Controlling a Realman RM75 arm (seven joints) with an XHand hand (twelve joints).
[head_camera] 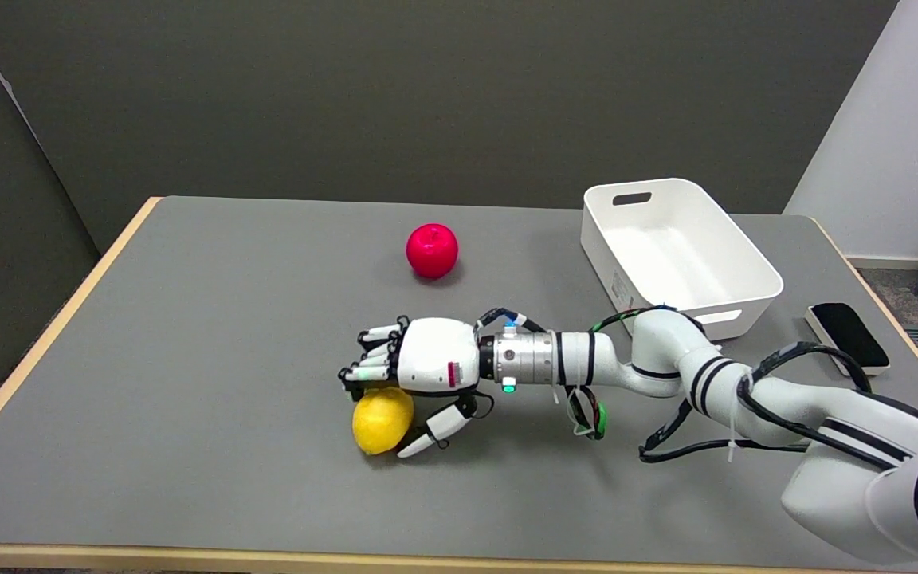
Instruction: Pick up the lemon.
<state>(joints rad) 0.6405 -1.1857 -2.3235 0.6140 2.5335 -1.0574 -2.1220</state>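
The yellow lemon lies on the grey table, left of centre near the front. My right hand reaches in from the right and sits right over it. The curled fingers press on the lemon's far top side and the thumb lies against its near right side, so the lemon is pinched between them. The lemon still seems to touch the tabletop, with a thin shadow under it.
A red apple stands farther back, a hand's length beyond my fingers. A white bin is at the back right, behind my forearm. A black-and-white pad lies near the right edge.
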